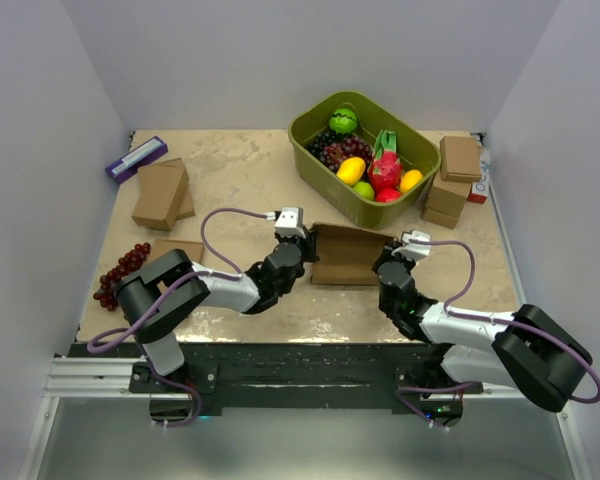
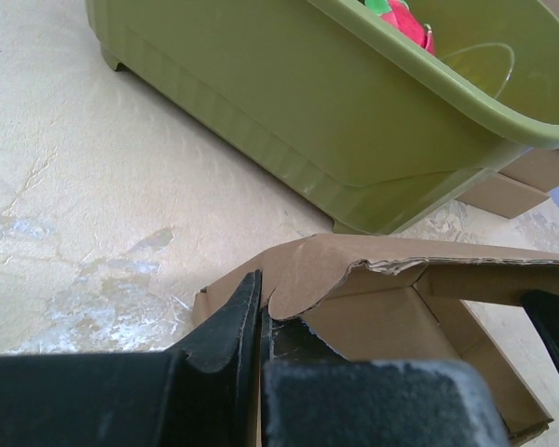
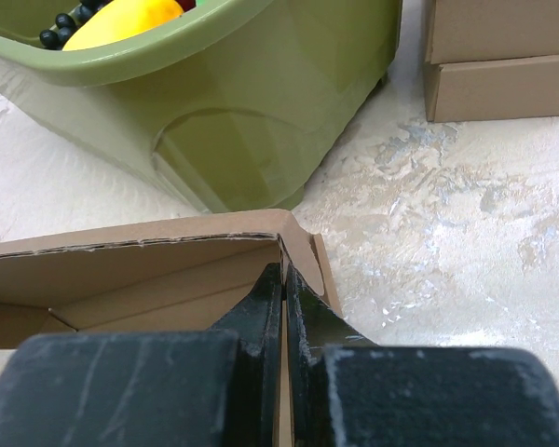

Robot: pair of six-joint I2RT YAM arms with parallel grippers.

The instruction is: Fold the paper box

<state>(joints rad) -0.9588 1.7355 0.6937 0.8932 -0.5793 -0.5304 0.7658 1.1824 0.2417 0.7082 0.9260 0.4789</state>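
The paper box (image 1: pixel 348 254) is a brown thin cardboard mailer, partly folded, lying at the table's middle just in front of the green tub. My left gripper (image 1: pixel 302 250) is shut on the box's left side wall (image 2: pixel 289 279); the jaws pinch the cardboard edge (image 2: pixel 259 307). My right gripper (image 1: pixel 388 256) is shut on the box's right side wall (image 3: pixel 303 247), the fingers closed on the thin sheet (image 3: pixel 285 289). Both wrist views show the box's raised back wall and open inside.
An olive-green tub (image 1: pixel 365 160) of toy fruit stands right behind the box. Small thick brown boxes are stacked at the right (image 1: pixel 452 180) and the back left (image 1: pixel 162 195). A purple packet (image 1: pixel 136 158) and a grape bunch (image 1: pixel 120 270) lie at the left.
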